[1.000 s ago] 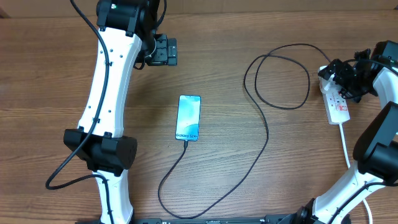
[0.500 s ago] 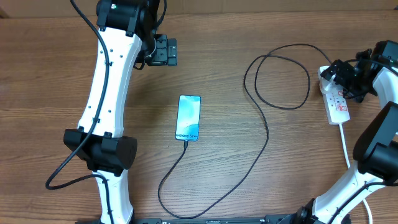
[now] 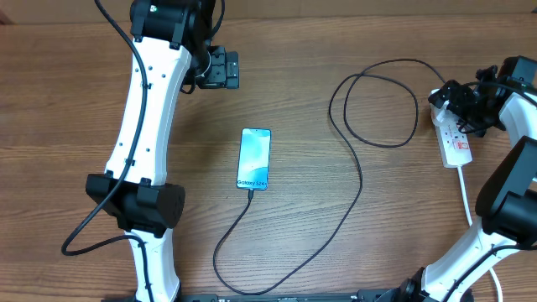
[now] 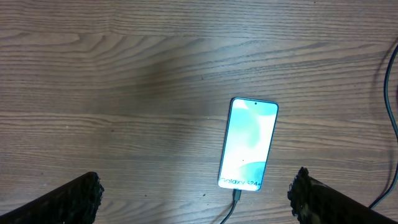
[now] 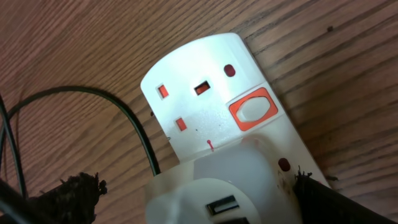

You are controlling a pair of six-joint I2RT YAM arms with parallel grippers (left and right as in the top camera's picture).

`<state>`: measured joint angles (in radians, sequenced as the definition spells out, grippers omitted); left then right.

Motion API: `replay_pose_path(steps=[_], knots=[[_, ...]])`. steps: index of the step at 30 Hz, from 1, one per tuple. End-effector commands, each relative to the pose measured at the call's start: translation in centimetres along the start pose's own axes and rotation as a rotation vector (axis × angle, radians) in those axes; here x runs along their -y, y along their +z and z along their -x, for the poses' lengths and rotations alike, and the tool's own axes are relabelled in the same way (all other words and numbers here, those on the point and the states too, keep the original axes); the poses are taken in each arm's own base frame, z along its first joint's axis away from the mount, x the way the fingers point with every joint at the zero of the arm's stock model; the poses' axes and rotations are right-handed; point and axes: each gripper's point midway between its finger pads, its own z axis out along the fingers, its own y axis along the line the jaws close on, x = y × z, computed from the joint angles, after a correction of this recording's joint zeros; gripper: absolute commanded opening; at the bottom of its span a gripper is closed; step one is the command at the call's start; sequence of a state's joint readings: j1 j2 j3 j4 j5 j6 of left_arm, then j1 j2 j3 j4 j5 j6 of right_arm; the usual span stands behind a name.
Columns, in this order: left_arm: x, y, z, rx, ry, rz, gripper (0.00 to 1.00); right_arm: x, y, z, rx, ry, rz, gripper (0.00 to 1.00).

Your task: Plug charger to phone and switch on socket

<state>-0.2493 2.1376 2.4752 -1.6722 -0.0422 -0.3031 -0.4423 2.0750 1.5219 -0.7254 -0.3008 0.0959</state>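
1. Overhead: on the wood-grain table (image 3: 84, 101), the slim rectangular phone (image 3: 255, 158) lies well apart from the left gripper (image 3: 223, 69). The thin black charger (image 3: 361, 180) loops from the phone to the white socket (image 3: 456, 138), whose far end lies under the right gripper (image 3: 453, 101).
2. Left wrist: the left gripper is spread wide and empty, with the phone ahead.
3. Right wrist: the right gripper is released, straddling the glossy, rounded socket by its red-framed switch (image 5: 252, 112).
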Motion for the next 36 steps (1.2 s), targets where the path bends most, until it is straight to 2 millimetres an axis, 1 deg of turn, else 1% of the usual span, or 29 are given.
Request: replay_pose_path(steps=[1, 4, 7, 12, 18, 25, 31, 36], knots=[[0.1, -1.0, 0.2, 0.032, 0.024, -0.001, 1.00, 0.9, 1.0, -1.0, -0.027, -0.003, -0.054, 1.00], [0.1, -1.0, 0.2, 0.032, 0.024, -0.001, 1.00, 1.0, 1.0, -0.6, -0.011, -0.008, -0.056, 1.00], [0.1, -1.0, 0.2, 0.032, 0.024, -0.001, 1.00, 0.5, 1.0, -0.5, -0.007, -0.010, -0.030, 1.00], [0.1, -1.0, 0.2, 0.032, 0.024, -0.001, 1.00, 0.5, 1.0, -0.7, -0.017, -0.014, -0.031, 1.00], [0.1, -1.0, 0.2, 0.032, 0.024, -0.001, 1.00, 0.7, 1.0, -1.7, -0.056, -0.002, -0.037, 1.00], [0.1, -1.0, 0.2, 0.032, 0.024, -0.001, 1.00, 0.8, 1.1, -2.2, -0.070, 0.002, -0.038, 1.00], [0.1, -1.0, 0.2, 0.032, 0.024, -0.001, 1.00, 0.2, 1.2, -2.0, -0.063, -0.001, -0.007, 1.00], [0.1, -1.0, 0.2, 0.032, 0.024, -0.001, 1.00, -0.4, 1.2, -2.2, -0.074, 0.002, 0.029, 1.00]])
